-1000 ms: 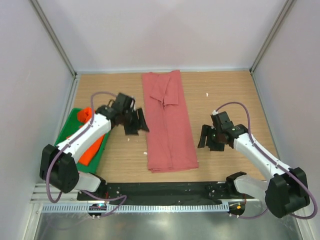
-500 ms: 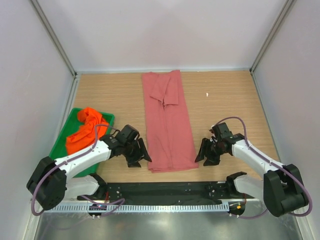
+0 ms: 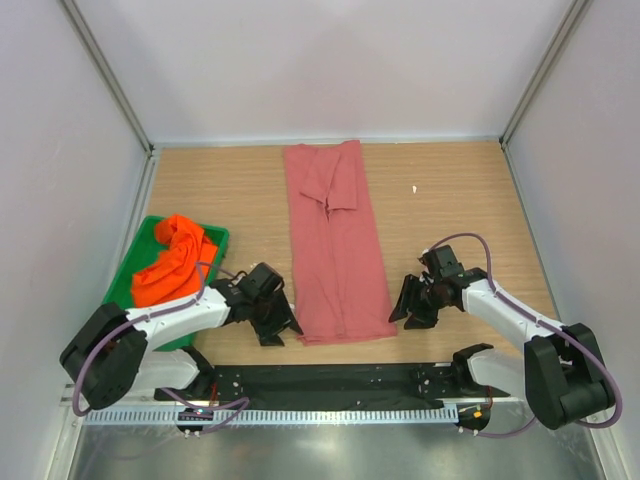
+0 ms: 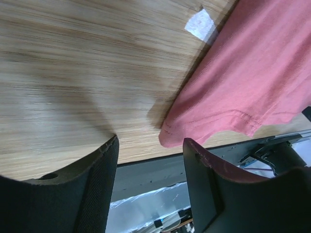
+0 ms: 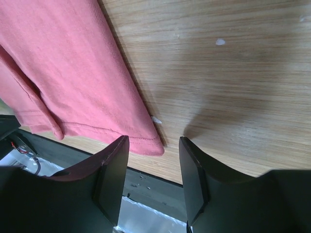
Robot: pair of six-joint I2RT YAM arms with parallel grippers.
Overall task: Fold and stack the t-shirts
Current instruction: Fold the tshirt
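The pink t-shirt (image 3: 335,250) lies as a long, narrow folded strip down the middle of the table. My left gripper (image 3: 283,325) sits low at its near-left corner, jaws open. In the left wrist view the pink t-shirt (image 4: 243,73) ends in a hem corner just beyond the left gripper (image 4: 150,141), nearer its right finger. My right gripper (image 3: 404,308) is at the near-right corner, also open. In the right wrist view the corner of the pink t-shirt (image 5: 63,63) lies between the fingers of the right gripper (image 5: 153,141), unpinched. The orange t-shirt (image 3: 172,262) is bunched in the tray.
A green tray (image 3: 120,288) stands at the left edge of the table. A black strip (image 3: 330,378) runs along the near edge just behind both grippers. A small white scrap (image 3: 414,188) lies on the wood at the right. Walls close in on three sides.
Both grippers have come down the sides of the pink t-shirt to its near corners. The left arm has swung off the tray, uncovering the orange t-shirt. The right jaws have narrowed.
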